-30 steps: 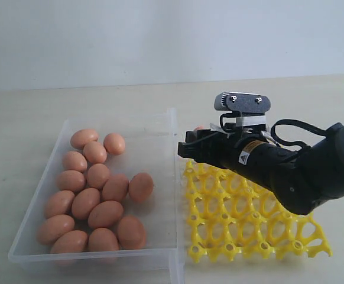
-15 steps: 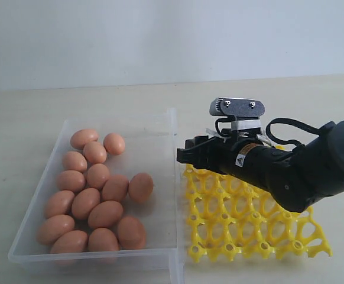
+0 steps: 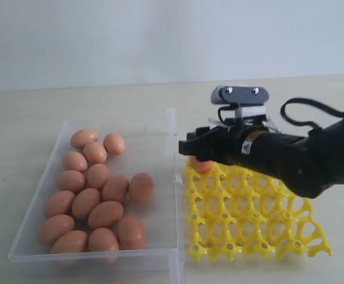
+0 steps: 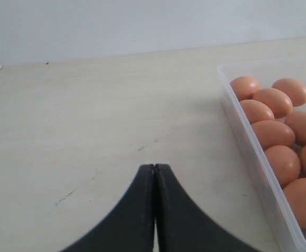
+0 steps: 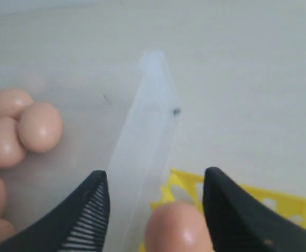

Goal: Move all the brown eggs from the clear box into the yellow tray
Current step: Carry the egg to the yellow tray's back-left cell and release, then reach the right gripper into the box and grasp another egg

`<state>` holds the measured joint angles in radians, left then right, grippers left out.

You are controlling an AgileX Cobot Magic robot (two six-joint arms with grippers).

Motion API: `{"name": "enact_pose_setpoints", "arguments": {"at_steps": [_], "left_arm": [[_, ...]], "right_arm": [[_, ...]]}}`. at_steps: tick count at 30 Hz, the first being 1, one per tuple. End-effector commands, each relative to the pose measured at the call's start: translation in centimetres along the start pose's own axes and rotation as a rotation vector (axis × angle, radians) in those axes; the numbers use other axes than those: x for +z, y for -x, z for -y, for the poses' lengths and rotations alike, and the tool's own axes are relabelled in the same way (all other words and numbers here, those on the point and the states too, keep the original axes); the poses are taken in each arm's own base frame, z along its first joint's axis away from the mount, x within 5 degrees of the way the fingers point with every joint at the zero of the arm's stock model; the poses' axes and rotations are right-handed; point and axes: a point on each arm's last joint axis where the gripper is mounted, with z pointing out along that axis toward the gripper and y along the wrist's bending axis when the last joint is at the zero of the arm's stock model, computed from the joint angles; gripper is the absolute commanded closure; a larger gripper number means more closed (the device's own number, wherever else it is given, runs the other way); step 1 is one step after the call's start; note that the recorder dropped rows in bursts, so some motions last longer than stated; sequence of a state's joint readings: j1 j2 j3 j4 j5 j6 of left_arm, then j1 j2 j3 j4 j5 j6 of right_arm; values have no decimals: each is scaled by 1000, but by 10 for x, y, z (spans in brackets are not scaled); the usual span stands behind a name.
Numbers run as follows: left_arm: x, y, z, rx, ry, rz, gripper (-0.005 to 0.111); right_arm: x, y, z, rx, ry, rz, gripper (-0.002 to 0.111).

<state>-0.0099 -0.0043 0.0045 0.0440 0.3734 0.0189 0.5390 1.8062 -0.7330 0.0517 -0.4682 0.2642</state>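
In the exterior view my right gripper (image 3: 190,151) hangs just above a brown egg (image 3: 200,165) that sits in a corner cup of the yellow tray (image 3: 224,218), while the other brown eggs (image 3: 95,195) lie heaped in the clear box (image 3: 160,127) alongside. My left wrist view shows my left gripper (image 4: 154,170) pressed together over bare table (image 4: 79,115), beside the box's corner. My right wrist view shows the right fingers (image 5: 92,210) spread, with that egg low between them.

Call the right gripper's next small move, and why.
Probably lift the right gripper straight up. Its jaws stand open, wider than the brown egg between them, and that egg seems to rest in a corner cup of the yellow tray. The other eggs wait in the clear box.
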Motion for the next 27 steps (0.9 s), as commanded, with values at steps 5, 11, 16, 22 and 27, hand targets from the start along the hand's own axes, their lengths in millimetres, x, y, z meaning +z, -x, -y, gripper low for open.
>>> {"name": "enact_pose_setpoints", "arguments": {"at_steps": [5,11,16,22,27], "left_arm": [[0,2,0,6,2,5,107],[0,2,0,6,2,5,107],[0,2,0,6,2,5,107],[0,2,0,6,2,5,107],[0,2,0,6,2,5,107]], "right_arm": [[-67,113,-41,-240,44,62,108],[-44,140,-98,-391,91,-198,108],[10,115,-126,-406,161,-388,108],[61,79,-143,-317,203,-692,90],[87,72,-154,-259,229,-757,56]]}}
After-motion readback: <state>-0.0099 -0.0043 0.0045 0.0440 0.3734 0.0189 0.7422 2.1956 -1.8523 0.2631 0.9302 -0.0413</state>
